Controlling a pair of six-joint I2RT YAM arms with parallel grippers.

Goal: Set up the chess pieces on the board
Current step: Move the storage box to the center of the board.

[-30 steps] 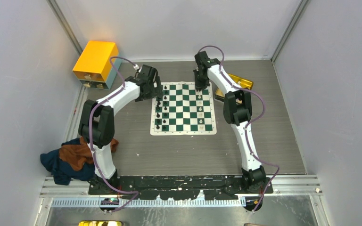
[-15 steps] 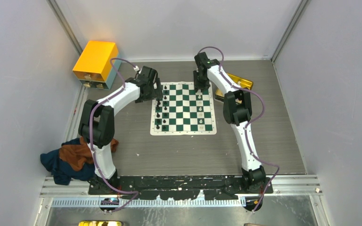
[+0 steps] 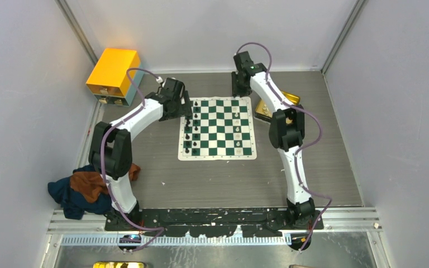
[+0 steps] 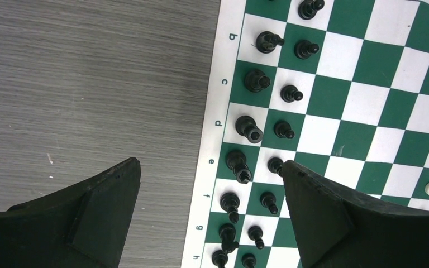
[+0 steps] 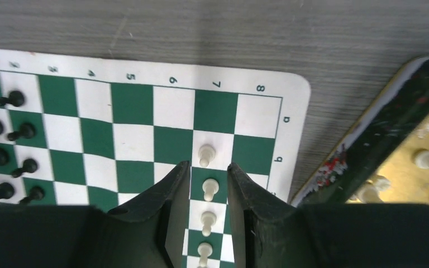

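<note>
The green and white board (image 3: 218,129) lies mid-table. Black chess pieces (image 4: 249,129) stand in two rows along its left edge. Several white pawns (image 5: 210,190) stand in a line on file 7 near its right edge. My left gripper (image 4: 209,167) hangs wide open and empty over the board's left border, above the black pieces. My right gripper (image 5: 208,166) hovers above the far right corner of the board, its fingers a narrow gap apart and holding nothing. The white pawns show through that gap on the board below. It also shows in the top view (image 3: 238,92).
A gold-coloured tin with loose white pieces lies just right of the board, under my right arm (image 3: 279,103). An orange-yellow box (image 3: 113,72) stands at the far left. A heap of cloth (image 3: 84,187) lies at the near left.
My right gripper has risen from the white pawns. My left gripper has barely shifted.
</note>
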